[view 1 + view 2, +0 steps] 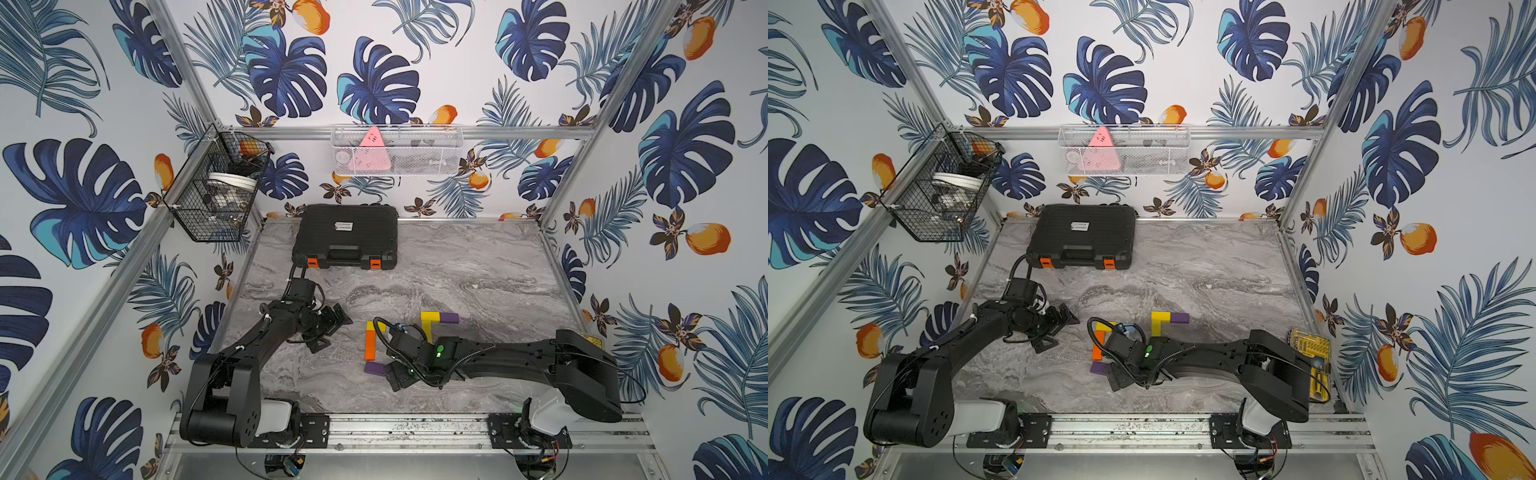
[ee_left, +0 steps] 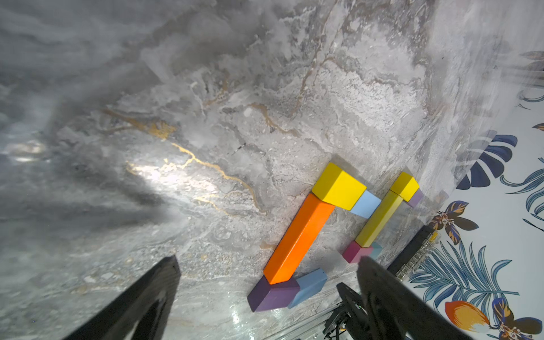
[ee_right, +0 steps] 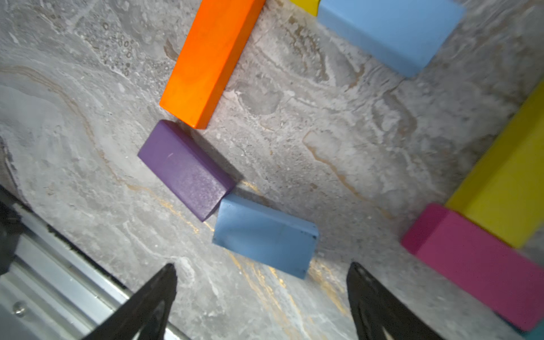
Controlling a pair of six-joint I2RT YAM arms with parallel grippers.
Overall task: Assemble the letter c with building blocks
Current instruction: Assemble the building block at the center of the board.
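Note:
The building blocks lie flat on the marble table (image 1: 478,270). A long orange block (image 3: 210,61) has a purple block (image 3: 185,169) at its near end, and a blue block (image 3: 265,235) touches the purple one at a corner. A yellow block (image 2: 338,185) and a light blue block (image 2: 366,204) sit at the orange block's far end. Beside them lie a long yellow block (image 2: 379,220) and a magenta block (image 3: 477,265). My right gripper (image 3: 262,294) is open and empty, just short of the blue block. My left gripper (image 1: 332,328) is open and empty, left of the blocks.
A big black case (image 1: 345,237) stands at the back left of the table. A yellow bit box (image 1: 1310,357) lies by the right wall behind my right arm. Wire baskets (image 1: 216,187) hang on the walls. A metal rail (image 1: 415,428) runs along the front edge.

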